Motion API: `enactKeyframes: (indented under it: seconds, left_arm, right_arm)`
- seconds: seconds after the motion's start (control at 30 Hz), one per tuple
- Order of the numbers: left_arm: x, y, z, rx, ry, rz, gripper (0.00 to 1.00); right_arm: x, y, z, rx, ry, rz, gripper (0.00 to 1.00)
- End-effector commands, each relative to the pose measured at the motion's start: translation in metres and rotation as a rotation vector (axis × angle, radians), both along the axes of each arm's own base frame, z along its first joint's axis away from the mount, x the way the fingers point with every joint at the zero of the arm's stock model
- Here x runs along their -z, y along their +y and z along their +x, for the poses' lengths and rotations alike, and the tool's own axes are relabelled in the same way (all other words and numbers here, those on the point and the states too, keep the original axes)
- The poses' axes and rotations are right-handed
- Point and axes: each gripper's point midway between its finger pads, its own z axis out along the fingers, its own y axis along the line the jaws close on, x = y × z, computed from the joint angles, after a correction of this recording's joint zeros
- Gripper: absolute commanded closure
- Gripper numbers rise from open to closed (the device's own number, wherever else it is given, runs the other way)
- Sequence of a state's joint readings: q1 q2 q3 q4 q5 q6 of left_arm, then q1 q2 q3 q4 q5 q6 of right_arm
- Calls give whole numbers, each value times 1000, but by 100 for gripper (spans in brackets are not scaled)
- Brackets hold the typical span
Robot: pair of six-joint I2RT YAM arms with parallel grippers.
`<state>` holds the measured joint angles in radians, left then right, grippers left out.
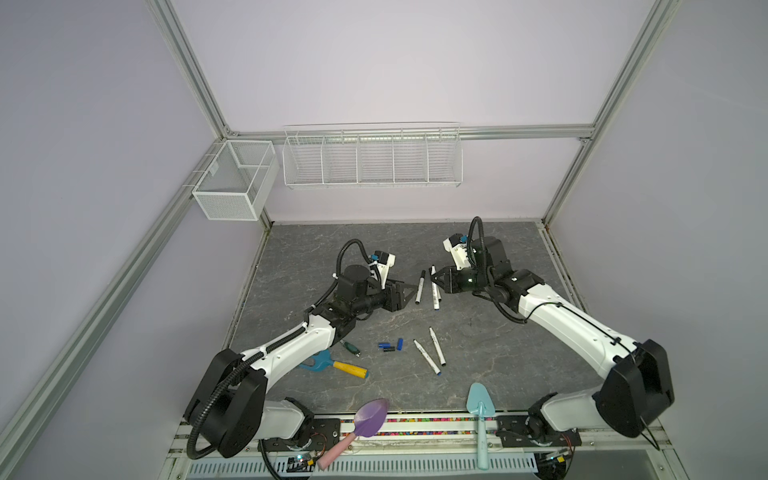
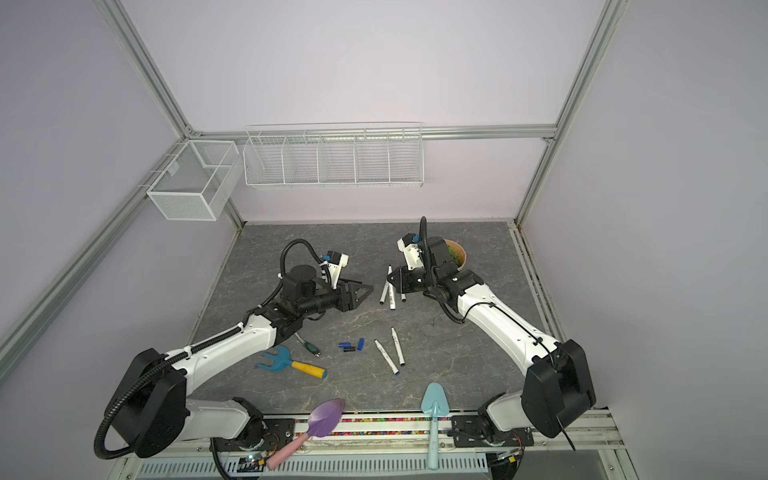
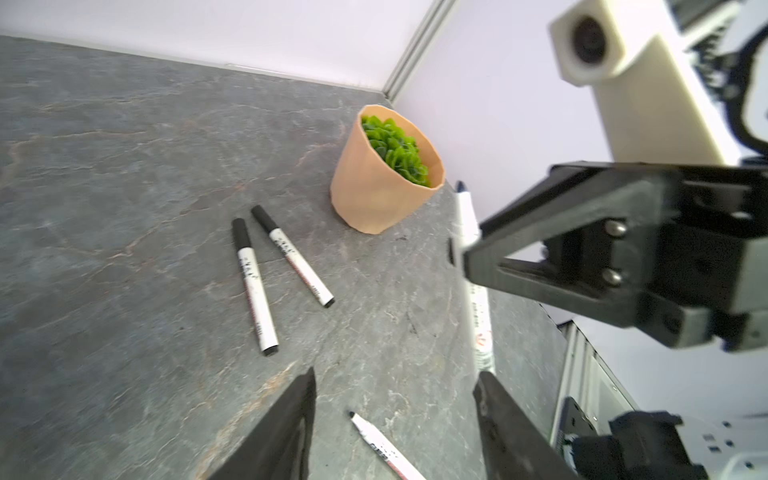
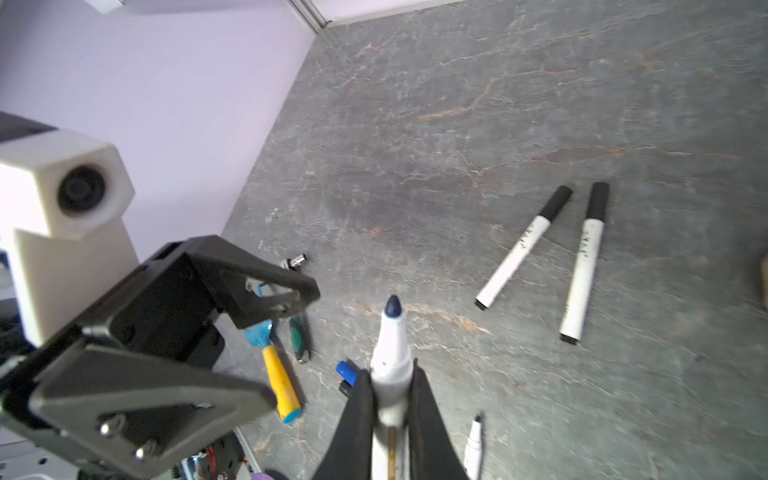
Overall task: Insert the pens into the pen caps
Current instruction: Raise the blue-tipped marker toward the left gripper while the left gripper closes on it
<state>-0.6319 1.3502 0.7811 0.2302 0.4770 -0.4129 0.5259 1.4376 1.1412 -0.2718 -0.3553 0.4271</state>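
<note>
The grey bench (image 1: 498, 365) carries everything, and the two arms meet over its far half. The right arm (image 1: 561, 320) has its jaws pressed tight on the white barrel of an uncapped pen (image 4: 390, 345). The pen's blue tip sticks out beyond the jaws, and it looks lifted clear of the bench. The left arm (image 1: 291, 345) faces it with jaws spread and nothing between them. In the left wrist view the held pen's lower end comes close to one left jaw, but whether they touch I cannot tell. Two pens with black caps on (image 3: 253, 286) (image 3: 293, 262) lie side by side on the bench between the arms, near a potted plant (image 3: 382, 187), so they look finished. Two more bare pens (image 1: 426, 357) (image 1: 437, 347) lie nearer the front. The loose pen caps (image 1: 390, 345), blue and black, sit in a small cluster just beside those, well apart from both sets of jaws. The step in hand seems to be passing the held pen from the right jaws to the left. The next move probably needs the left jaws to close in on the held pen and take it.
</note>
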Motion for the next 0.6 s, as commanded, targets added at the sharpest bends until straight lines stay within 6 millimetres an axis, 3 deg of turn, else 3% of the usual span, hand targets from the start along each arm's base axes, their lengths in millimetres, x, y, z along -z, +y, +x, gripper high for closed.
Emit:
enactKeyframes:
  seconds: [0.0, 0.2, 0.23, 0.47, 0.57]
  left_arm:
    - [-17, -18, -21, 150, -32, -19, 39]
    - [-11, -34, -16, 150, -51, 1, 42]
    - [-14, -36, -11, 138, -58, -10, 47]
    - [-20, -48, 8, 119, -81, -22, 62]
    - [-28, -49, 9, 120, -96, -38, 81]
  right_arm:
    - [-24, 19, 4, -41, -2, 131, 92]
    - [-32, 28, 3, -83, 8, 190, 92]
    - [-34, 30, 2, -89, 6, 202, 91]
    - [-42, 31, -4, -115, -5, 225, 92]
    - [-39, 29, -6, -111, -2, 218, 92]
